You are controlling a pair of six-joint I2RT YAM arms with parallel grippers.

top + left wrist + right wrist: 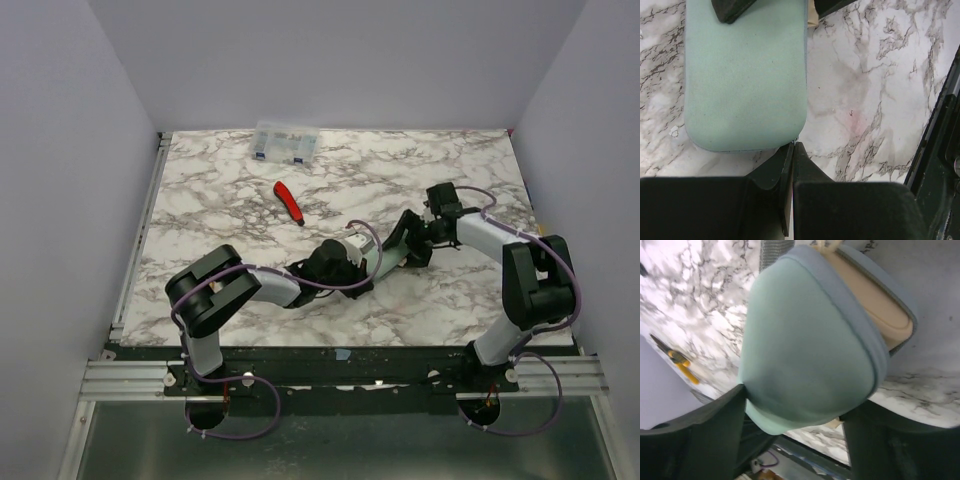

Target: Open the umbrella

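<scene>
Step in hand: stripping sleeve (745, 75) off umbrella (875, 305), which lies mid-worktop (865, 75); left pincer (792, 150) shut, tips at sleeve's closed corner, pinch likely; right pincer (795, 407) wide, astride sleeve near open end, beige umbrella peeking out; we judge next: clamp right, pull apart; left arm (270, 285), right arm (480, 235) low, reaching inward.

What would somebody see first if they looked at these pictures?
A big mint-green sleeve fills both wrist views, sitting between the fingers of the right gripper, with the beige umbrella peeking out of one end. From above, the left arm and right arm meet in the middle of the marble table. A red screwdriver lies alone farther back.
</scene>
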